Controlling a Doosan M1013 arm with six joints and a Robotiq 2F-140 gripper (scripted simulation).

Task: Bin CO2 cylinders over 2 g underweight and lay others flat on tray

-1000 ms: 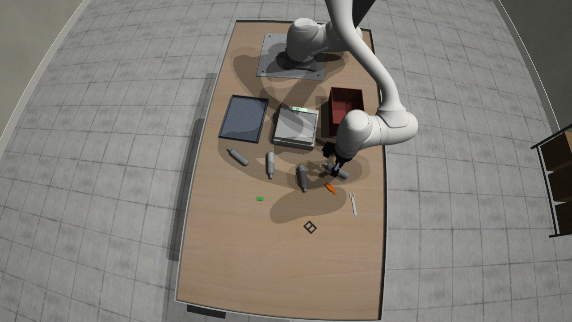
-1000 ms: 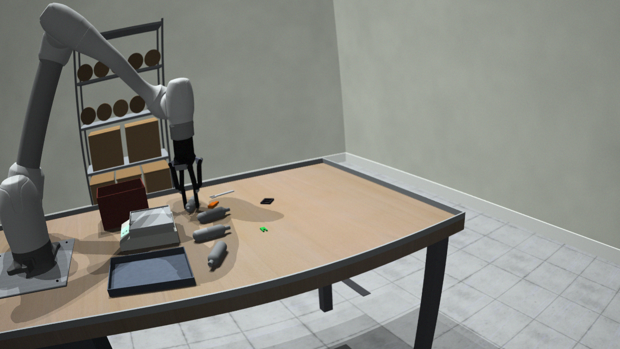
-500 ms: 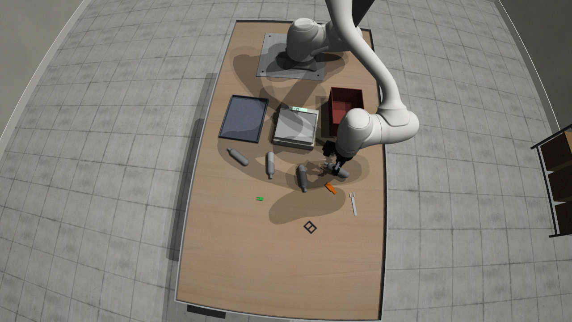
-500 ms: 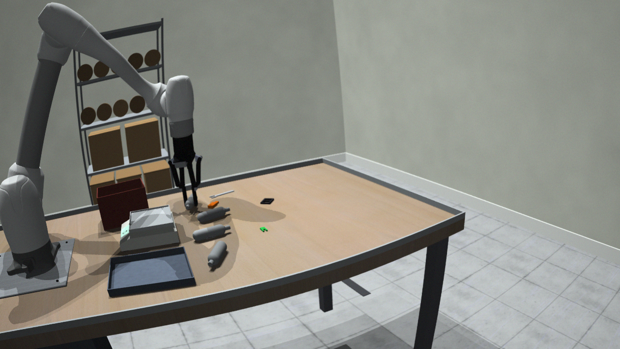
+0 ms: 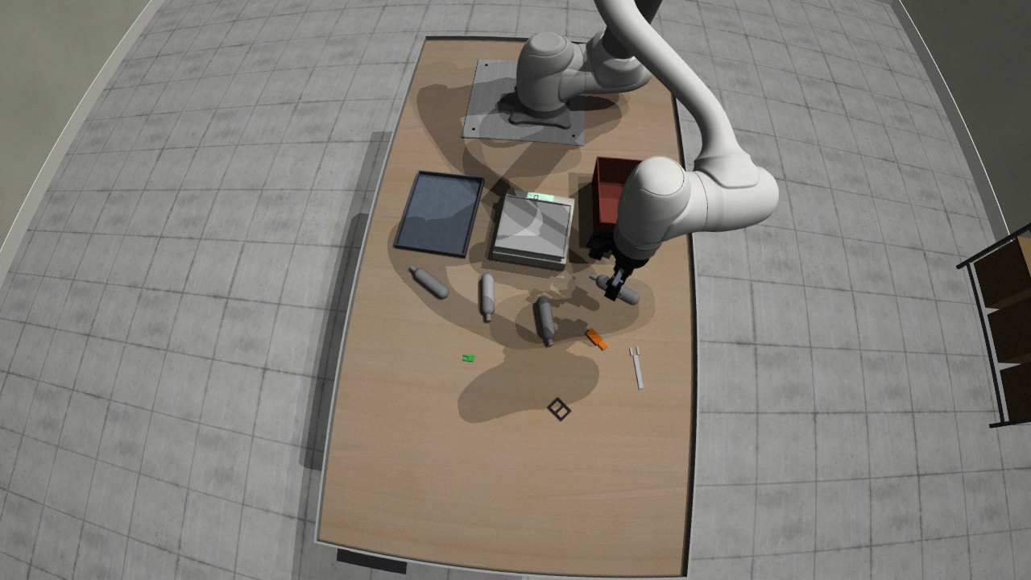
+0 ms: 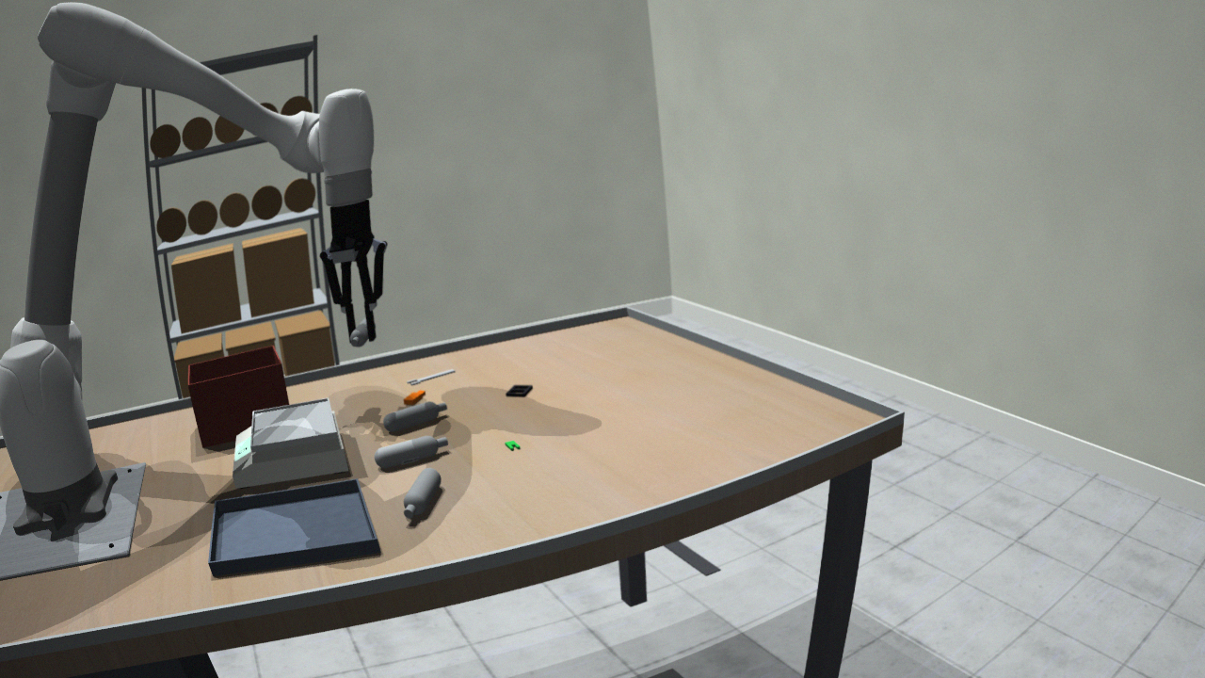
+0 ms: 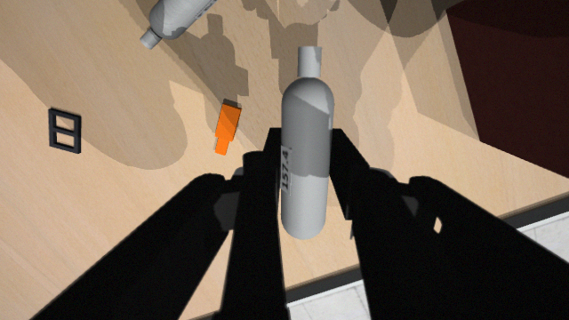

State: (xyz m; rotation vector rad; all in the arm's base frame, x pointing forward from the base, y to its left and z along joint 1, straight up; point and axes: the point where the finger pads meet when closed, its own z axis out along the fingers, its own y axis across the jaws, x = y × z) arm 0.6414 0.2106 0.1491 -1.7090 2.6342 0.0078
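Observation:
My gripper (image 5: 612, 290) (image 6: 361, 327) (image 7: 304, 147) is shut on a grey CO2 cylinder (image 5: 629, 295) (image 6: 360, 336) (image 7: 307, 111) stamped 157.4 and holds it level, well above the table, in front of the dark red scrap bin (image 5: 609, 191) (image 6: 235, 392) (image 7: 516, 80). Three more grey cylinders (image 5: 428, 283) (image 5: 487, 296) (image 5: 544, 320) lie flat on the table in front of the scale (image 5: 533, 229) (image 6: 290, 438); they also show in the exterior view (image 6: 422, 492) (image 6: 409, 452) (image 6: 414, 416). The dark blue tray (image 5: 440, 213) (image 6: 290, 526) left of the scale holds nothing.
Small loose parts lie on the table: an orange piece (image 5: 596, 338) (image 6: 413, 395) (image 7: 228, 126), a green piece (image 5: 469, 357) (image 6: 511, 444), a black frame (image 5: 549, 407) (image 6: 519, 390) (image 7: 65, 132) and a white forked tool (image 5: 637, 367) (image 6: 431, 376). A shelf rack (image 6: 235, 210) stands behind the table.

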